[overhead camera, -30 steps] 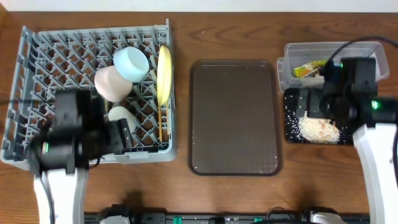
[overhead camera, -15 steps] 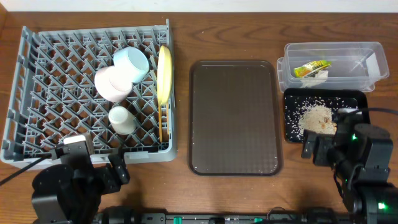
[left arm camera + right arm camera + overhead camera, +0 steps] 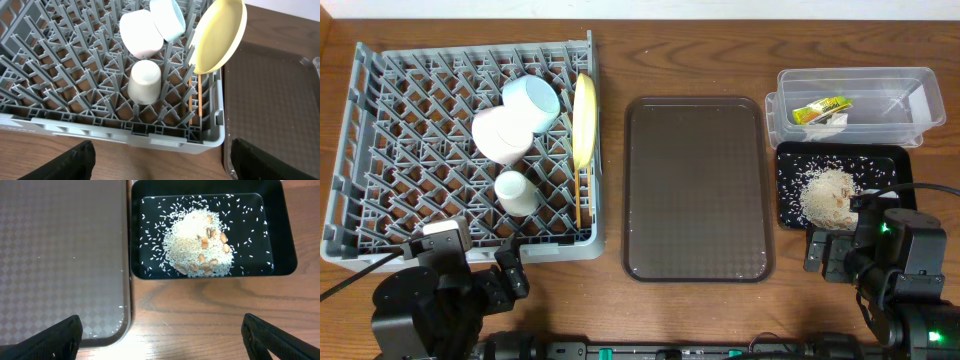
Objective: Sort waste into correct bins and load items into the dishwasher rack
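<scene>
Grey dishwasher rack — plate upright; rice in black tray

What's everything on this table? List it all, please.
rack: one, grey, left
plate: one, yellow-green, on edge in rack
blue bowl: one, light blue, in rack
white bowl: one, white, beside blue bowl
cup: one, white, in rack
chopsticks: count unclear, wooden, under plate
brown tray: one, brown, centre
tub: one, clear, far right
wrapper: one, yellow-green, in tub
black tray: one, black, beside tub
rice: one pile, white, in black tray
left end effector: one, black, open, facing rack
right end effector: one, black, open, facing black tray
</scene>
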Motion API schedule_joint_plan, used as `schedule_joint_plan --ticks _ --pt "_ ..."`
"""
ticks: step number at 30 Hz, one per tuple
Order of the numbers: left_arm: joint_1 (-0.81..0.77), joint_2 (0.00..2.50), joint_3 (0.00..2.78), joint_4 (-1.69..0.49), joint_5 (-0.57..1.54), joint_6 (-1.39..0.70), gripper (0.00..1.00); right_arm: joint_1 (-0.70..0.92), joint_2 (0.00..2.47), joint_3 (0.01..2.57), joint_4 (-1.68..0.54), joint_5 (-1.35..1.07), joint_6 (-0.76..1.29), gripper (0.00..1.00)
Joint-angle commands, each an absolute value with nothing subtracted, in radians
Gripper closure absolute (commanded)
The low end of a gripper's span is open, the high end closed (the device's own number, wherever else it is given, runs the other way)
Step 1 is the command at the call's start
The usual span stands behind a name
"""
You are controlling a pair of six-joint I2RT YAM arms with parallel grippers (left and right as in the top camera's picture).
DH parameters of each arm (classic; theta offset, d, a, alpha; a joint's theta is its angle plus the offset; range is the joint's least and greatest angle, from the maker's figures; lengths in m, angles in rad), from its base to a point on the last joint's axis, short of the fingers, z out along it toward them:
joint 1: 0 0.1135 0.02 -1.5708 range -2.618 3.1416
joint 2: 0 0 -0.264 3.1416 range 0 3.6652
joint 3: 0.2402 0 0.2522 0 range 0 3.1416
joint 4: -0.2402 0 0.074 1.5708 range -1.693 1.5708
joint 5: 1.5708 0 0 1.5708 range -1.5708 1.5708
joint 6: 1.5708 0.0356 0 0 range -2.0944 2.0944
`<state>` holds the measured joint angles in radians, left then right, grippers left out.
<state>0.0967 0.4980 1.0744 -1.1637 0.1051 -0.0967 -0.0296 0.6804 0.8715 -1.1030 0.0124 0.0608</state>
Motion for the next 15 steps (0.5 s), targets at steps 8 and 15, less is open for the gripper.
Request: schedule_joint_plan --ticks 8,15 --pt "0.101 0.495 1.071 -1.166 0.104 -0.086 0.12 -0.025 0.559 0.822 -0.991 -0.006 0.028 0.01" --pt "0.101 0.495 1.071 -1.166 0.104 -0.086 0.12 0.049 0.268 0.526 -0.611 -0.016 0.029 0.01"
